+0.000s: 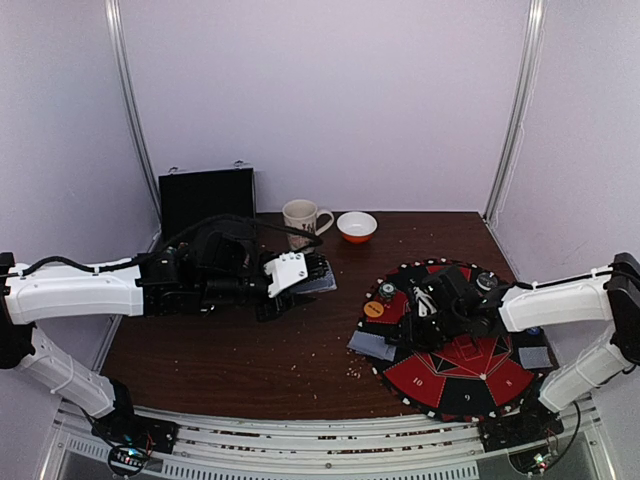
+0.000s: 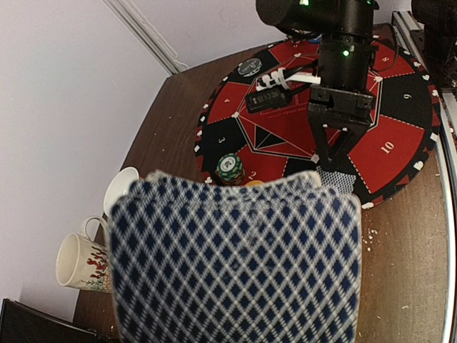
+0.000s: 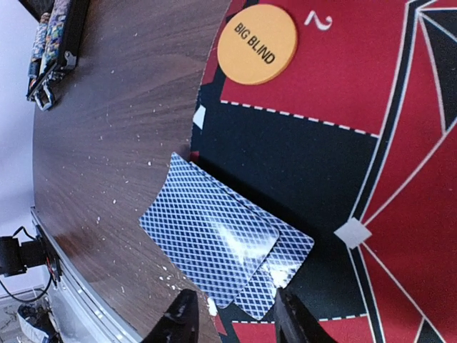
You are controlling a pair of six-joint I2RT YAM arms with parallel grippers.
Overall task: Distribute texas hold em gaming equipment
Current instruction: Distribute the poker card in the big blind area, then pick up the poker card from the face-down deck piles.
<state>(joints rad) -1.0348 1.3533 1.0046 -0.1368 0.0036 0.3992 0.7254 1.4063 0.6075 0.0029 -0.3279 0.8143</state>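
The left gripper (image 1: 303,276) is gripping the deck (image 2: 235,264) of thin, round-cornered cards with blue-and-white diamond backs, above the grainy wooden table (image 1: 250,350). The right gripper (image 3: 234,311) is hanging with jaws parted and empty over two glossy cards (image 3: 214,239), which are overlapping at the edge of the round red-and-black mat (image 3: 300,157), near a flat orange disc (image 3: 257,44). What is in the bowl (image 1: 357,227) and the mug (image 1: 301,215) I cannot tell.
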